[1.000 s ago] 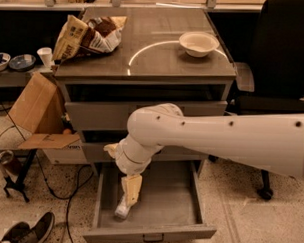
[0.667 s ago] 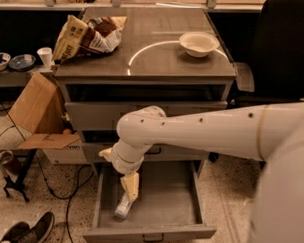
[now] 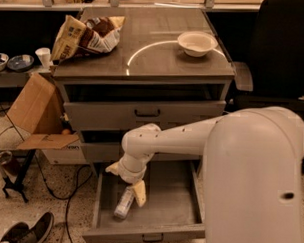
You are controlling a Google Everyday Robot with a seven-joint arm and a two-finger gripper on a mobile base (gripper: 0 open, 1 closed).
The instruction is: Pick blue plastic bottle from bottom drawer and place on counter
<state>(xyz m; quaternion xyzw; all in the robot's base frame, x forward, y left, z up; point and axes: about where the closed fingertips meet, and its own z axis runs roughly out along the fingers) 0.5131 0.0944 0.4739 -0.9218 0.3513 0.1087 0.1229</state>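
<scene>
The robot's big white arm casing [image 3: 255, 182] is filling the near right corner, towering over the gripper. The bottom drawer [image 3: 179, 207] is standing pulled open over a speckled floor [image 3: 54, 190], and the gripper [image 3: 125, 186] is hanging inside it, its tan fingers [image 3: 139, 194] spread apart and clasping nothing. The blue plastic bottle [image 3: 124, 203] is lying on the drawer's tray just below the gripper, touching the lower finger. Down to the gripper's left a pair of shoes [image 3: 33, 232] is lying on the floor; farther back a cardboard box [image 3: 35, 112] is leaning against the cabinet.

Beyond the gripper the counter [image 3: 154, 58] is carrying a white bowl [image 3: 196, 43] on the right and a snack bag [image 3: 85, 36] on the left. A black chair [image 3: 279, 53] is standing off to the right, and a pale ledge [image 3: 146, 0] is running along the back.

Since a moment ago the arm casing has swung much closer and is now blocking the lower right, while the gripper has moved down and the bottle is staying in about the same spot.
</scene>
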